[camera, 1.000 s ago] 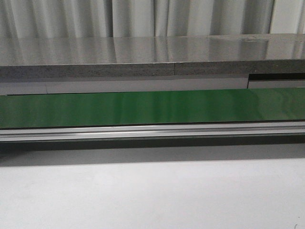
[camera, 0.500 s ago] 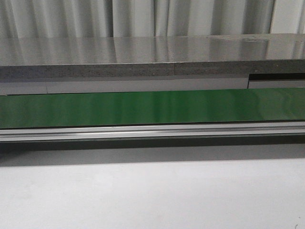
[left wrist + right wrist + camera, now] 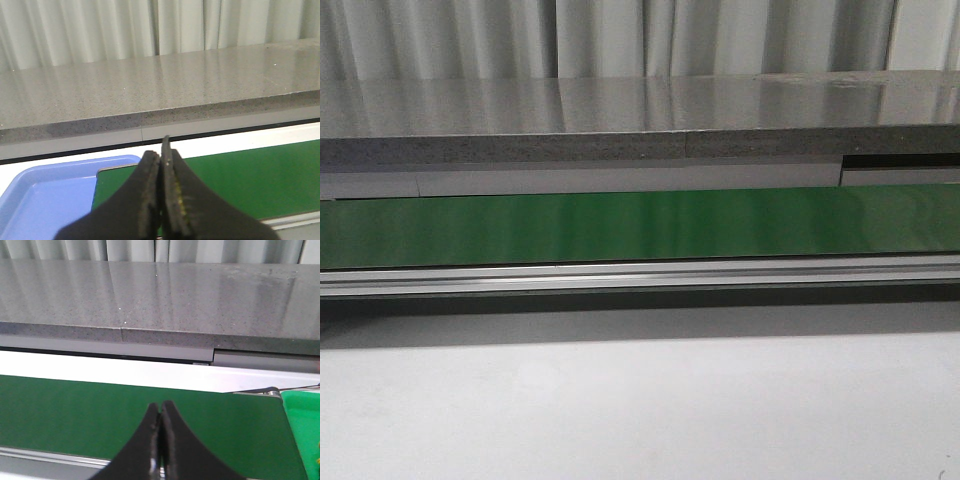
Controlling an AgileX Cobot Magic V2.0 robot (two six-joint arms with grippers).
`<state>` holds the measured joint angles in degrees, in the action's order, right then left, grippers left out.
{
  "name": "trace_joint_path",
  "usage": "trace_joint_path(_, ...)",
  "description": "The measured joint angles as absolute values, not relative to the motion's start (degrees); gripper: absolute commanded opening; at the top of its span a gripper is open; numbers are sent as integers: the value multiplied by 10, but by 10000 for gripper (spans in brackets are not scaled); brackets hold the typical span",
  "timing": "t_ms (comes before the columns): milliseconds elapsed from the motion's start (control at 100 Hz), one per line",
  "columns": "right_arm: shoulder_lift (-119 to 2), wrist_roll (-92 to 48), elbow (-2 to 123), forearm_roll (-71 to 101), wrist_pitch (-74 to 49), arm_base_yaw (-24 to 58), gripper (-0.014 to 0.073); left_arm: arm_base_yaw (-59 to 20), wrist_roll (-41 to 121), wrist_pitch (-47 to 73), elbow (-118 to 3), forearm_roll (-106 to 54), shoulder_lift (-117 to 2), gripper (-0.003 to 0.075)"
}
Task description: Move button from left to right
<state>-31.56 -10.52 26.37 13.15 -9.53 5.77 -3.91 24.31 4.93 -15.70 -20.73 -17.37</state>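
1. The button does not show in any view; the green belt (image 3: 640,227) runs bare from 9 o'clock to 3 o'clock.
2. The left gripper (image 3: 161,165) has its fingers pressed together, holding nothing, above the belt near the blue tray (image 3: 45,192).
3. The right gripper (image 3: 160,412) is likewise closed and empty.
4. Risk: a button arriving on the belt may pass both closed grippers before either opens, causing a missed pickup.

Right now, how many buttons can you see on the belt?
0. The green belt is bare in every view; the blue tray past its left end shows none either. One may lie off camera.
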Motion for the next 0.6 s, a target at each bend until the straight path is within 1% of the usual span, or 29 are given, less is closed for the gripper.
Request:
trace_joint_path(300,-303,-105,211,131,-76,58,-108,-39,243,49,-157,-207,-174,-19)
trace_joint_path(420,-261,-105,181,128,-73,58,-108,-39,243,49,-157,-207,-174,-19)
trace_joint_path(600,-162,-84,133,94,-70,58,-108,-39,243,49,-157,-207,-174,-19)
